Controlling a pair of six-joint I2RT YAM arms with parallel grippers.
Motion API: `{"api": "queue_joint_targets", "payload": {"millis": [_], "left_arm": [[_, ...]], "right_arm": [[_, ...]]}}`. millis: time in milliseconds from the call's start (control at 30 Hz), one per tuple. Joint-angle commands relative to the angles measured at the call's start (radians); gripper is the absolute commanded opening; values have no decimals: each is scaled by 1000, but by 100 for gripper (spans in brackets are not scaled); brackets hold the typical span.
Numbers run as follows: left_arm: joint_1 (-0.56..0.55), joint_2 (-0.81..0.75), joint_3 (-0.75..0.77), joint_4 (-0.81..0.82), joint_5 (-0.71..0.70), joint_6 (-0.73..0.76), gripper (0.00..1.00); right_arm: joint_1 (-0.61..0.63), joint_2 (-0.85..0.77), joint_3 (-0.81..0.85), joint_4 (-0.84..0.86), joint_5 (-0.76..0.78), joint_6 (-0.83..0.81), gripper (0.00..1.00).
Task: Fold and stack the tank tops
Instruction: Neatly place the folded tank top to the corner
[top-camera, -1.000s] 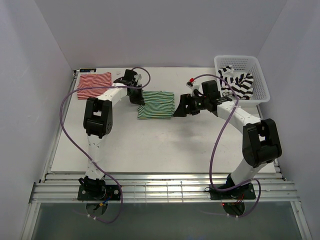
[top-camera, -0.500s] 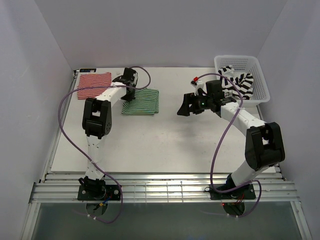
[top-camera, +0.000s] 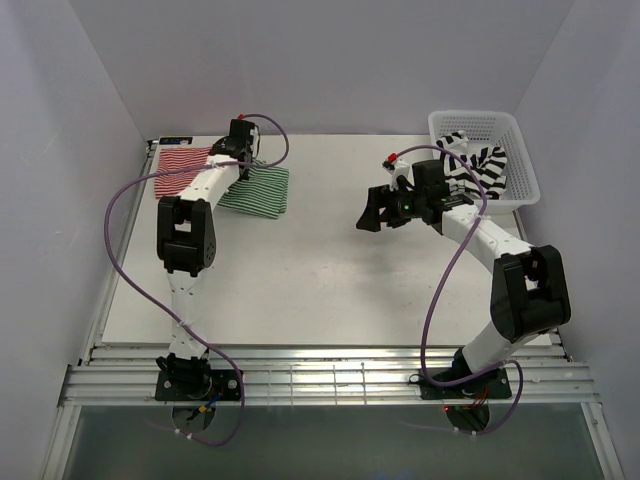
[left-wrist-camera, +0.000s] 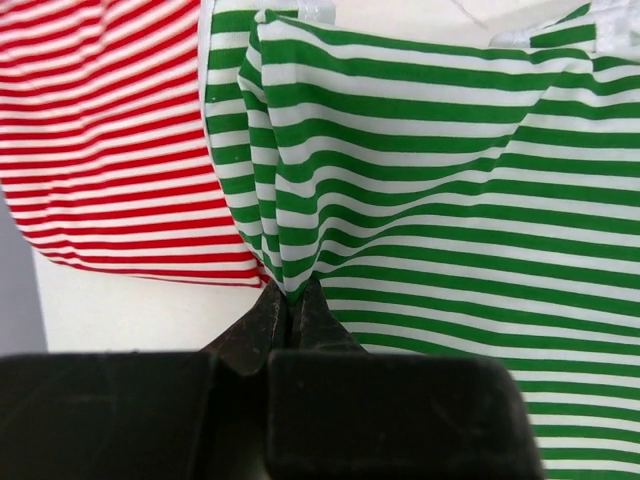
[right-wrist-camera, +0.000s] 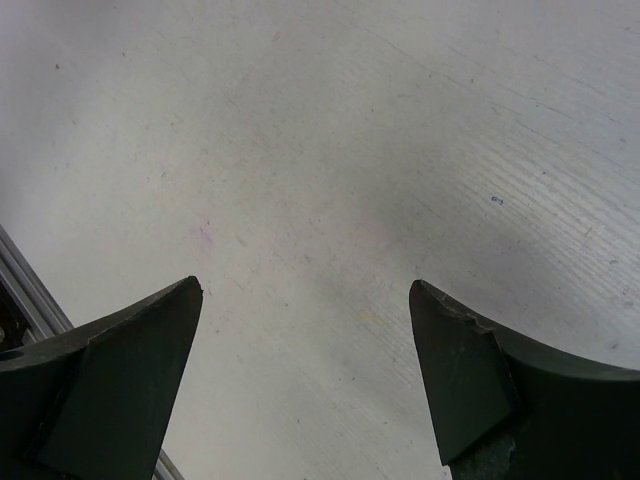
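- The overhead view takes in all three tops at once. The red-and-white top lies flat in the far left corner of the surface. The green-and-white top lies just beside it. The black-and-white top is heaped in the white lattice basket at the far right corner.
- Only the left wrist view shows the grip up close. The green-and-white top is puckered into a ridge, and its edge runs right against the red-and-white top. I cannot tell whether it overlaps.
- The right wrist view shows nothing but bare, faintly scuffed surface.
- The surface is white, with pale walls close on three sides and a slatted metal rail at the near edge.
- The left tool is pinched tight on a fold of green-and-white cloth, fingertips together.
- The right tool hangs over mid-surface, spread wide and holding nothing, its fingers well apart.
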Motion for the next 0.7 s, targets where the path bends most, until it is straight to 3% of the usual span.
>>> {"api": "queue_joint_targets", "payload": {"millis": [0,667], "left_arm": [[14,-107,58,42,-73,62,0],[47,-180,131,134,-79,177,0]], "right_arm": [[-8,-32,4,1,17,-18,90],[-13,-41,-2,1,17,-16,90]]}}
